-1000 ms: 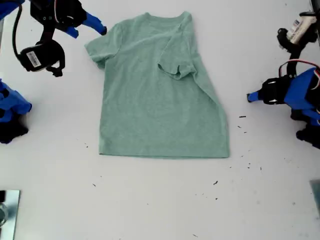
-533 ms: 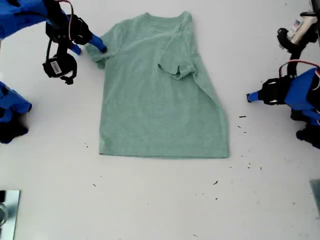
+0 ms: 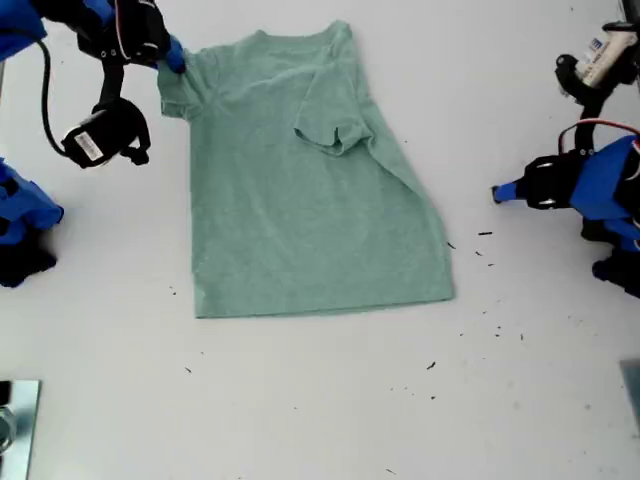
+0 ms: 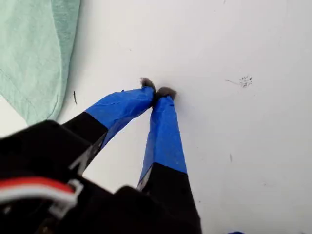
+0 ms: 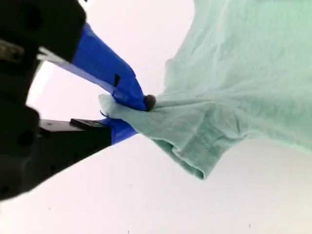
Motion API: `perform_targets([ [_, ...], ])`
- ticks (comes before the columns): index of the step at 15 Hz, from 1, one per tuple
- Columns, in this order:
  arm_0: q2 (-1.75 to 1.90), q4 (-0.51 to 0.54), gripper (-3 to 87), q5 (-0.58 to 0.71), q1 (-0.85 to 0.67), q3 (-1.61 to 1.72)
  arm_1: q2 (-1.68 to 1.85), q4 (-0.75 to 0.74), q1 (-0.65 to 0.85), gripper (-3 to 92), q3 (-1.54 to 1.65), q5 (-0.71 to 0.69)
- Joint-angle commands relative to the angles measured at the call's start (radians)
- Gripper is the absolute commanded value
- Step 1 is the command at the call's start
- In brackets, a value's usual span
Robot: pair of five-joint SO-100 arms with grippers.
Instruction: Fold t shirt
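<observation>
The pale mint-green t shirt (image 3: 300,220) lies flat on the white table, neck toward the far edge. One sleeve (image 3: 330,130) is folded in over the chest. At the exterior view's upper left, my second gripper (image 3: 175,58) is shut on the other sleeve. The second wrist view shows the blue fingertips (image 5: 139,112) pinching bunched sleeve cloth (image 5: 195,131), which is lifted off the table. My first gripper (image 3: 497,193) sits at the exterior view's right, beside the shirt's edge and apart from it. Its blue tips (image 4: 157,92) are shut together with nothing between them, and the shirt's hem corner (image 4: 34,48) lies nearby.
Small black specks (image 3: 484,233) dot the table near the shirt's lower corner at the exterior view's right. A blue arm base (image 3: 25,230) stands at that view's left edge, a metallic object (image 3: 15,420) at its bottom left, and a labelled wrist camera at its upper right.
My second gripper came down onto the sleeve, shut on it and pulled it. The shirt's upper part slid toward the exterior view's left. My first gripper has stayed put.
</observation>
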Motion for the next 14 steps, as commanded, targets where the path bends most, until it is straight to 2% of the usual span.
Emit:
perform_targets([
  [1, 0.127, -0.037, -0.3, -0.005, 0.034, -0.015, 0.011, 0.017, -0.009, 2.4, 0.029, 0.003],
  [3, 0.043, -0.069, -0.3, 0.000, 0.049, -0.017, 0.017, 0.020, -0.011, 2.4, 0.031, 0.002],
  [5, -0.044, -0.161, -0.3, -0.028, 0.167, -0.110, 0.018, 0.023, -0.018, 2.4, 0.032, 0.008],
  [8, -0.532, -0.210, -0.3, -0.005, 0.376, -0.583, 0.026, 0.028, -0.023, 2.4, 0.034, 0.012],
  [9, -0.775, -0.160, 4.8, 0.000, 0.402, -0.821, 0.028, 0.029, -0.025, 2.4, 0.034, 0.014],
  [10, -1.015, -0.092, 25.0, 0.000, 0.402, -1.071, 0.032, 0.032, -0.026, 2.4, 0.034, 0.017],
  [11, -1.118, -0.115, 32.4, 0.002, 0.376, -1.114, 0.041, 0.037, -0.026, 2.4, 0.035, 0.018],
  [12, -1.124, -0.071, 32.9, -0.037, 0.330, -1.112, 0.048, 0.038, -0.028, 2.4, 0.037, 0.020],
  [14, -0.842, 0.115, 31.9, -0.048, 0.296, -1.066, 0.051, 0.040, -0.028, 2.4, 0.038, 0.018],
])
